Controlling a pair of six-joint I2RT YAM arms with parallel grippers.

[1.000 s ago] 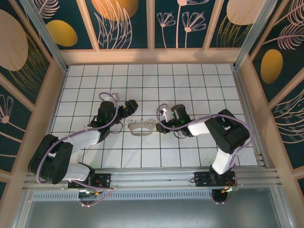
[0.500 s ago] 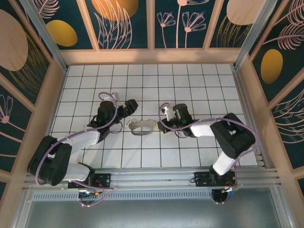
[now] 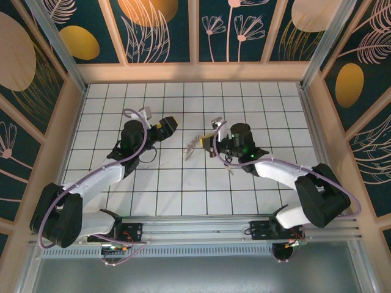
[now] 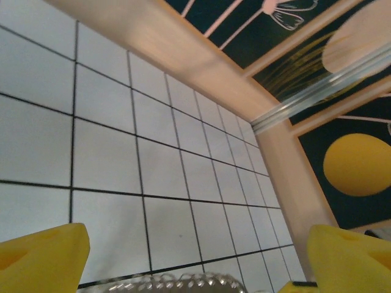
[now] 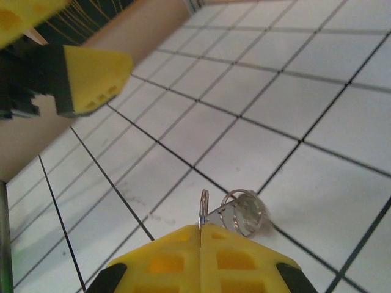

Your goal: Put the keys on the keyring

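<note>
1. We see the right tool (image 5: 200, 244) pinched together on a thin edge of the pale silvery-grey oval metal keyring (image 3: 193, 146). The keyring appears lifted and tilted above the white tiled desk (image 3: 183, 201), between the two arms. So slight a hold may let it twist or drop.
2. The left tool (image 4: 195, 259) stands wide apart, clamping nothing (the keyring's jagged silvery edge sits clear of its mouth). If it comes in off-centre, we judge it could knock the keyring out of the pinch.

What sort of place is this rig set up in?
Probably a purpose-built test booth, not a home: a white gridded floor, wood-framed walls with dark floral panels, and a metal rail along the near edge.
</note>
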